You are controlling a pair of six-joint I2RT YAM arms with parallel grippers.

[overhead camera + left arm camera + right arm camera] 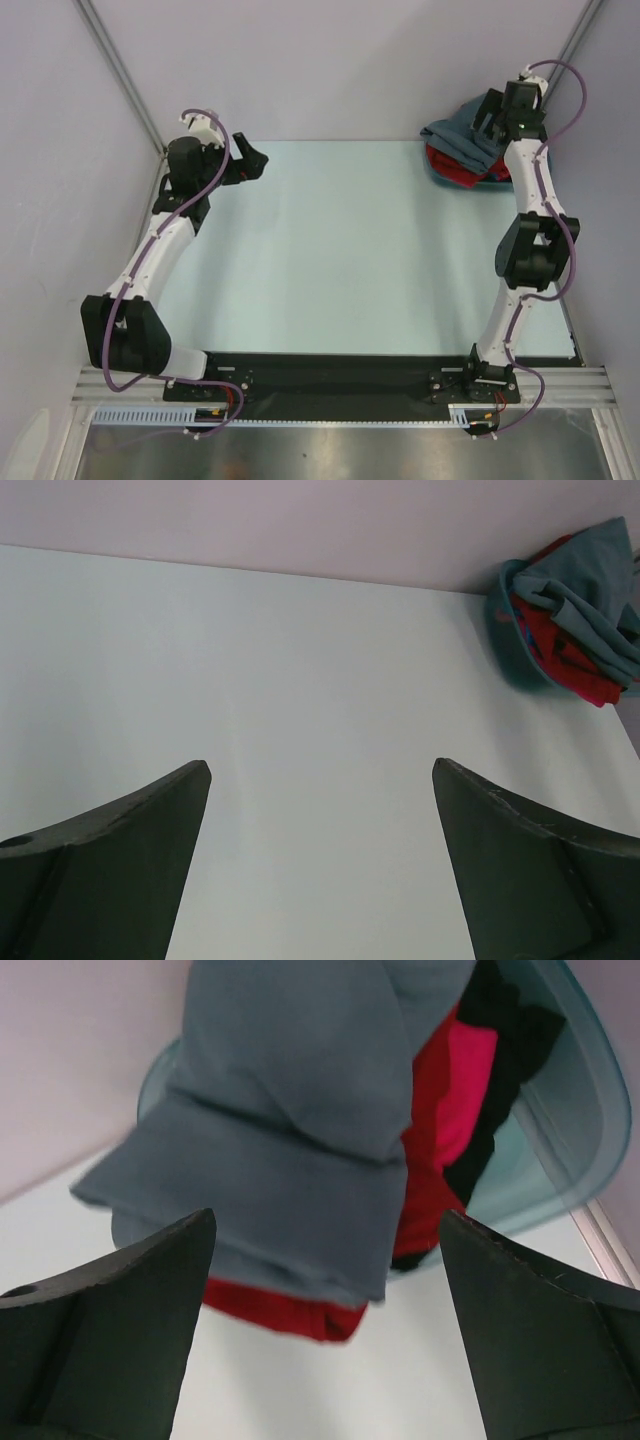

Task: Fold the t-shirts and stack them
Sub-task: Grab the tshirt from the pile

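No folding done yet: crumpled slate-grey, red, pink and dark cloth t-shirts [462,148] lie heaped in the teal plastic basin [506,632] at the pale table's [330,260] far right corner, with left pincer [320,770] and right pincer [325,1222] both fully open and empty.

Grey shirt [290,1130], red shirt [290,1315], pink shirt [465,1080] and black shirt [505,1020] are all plain. The basin [590,1110] is teal.

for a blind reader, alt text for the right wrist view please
A grey shirt lies over a red shirt, a pink shirt and a dark shirt heaped in a teal basin on a pale table, the grey and red ones spilling over its rim. The right pincer hangs open in front of them, holding nothing.
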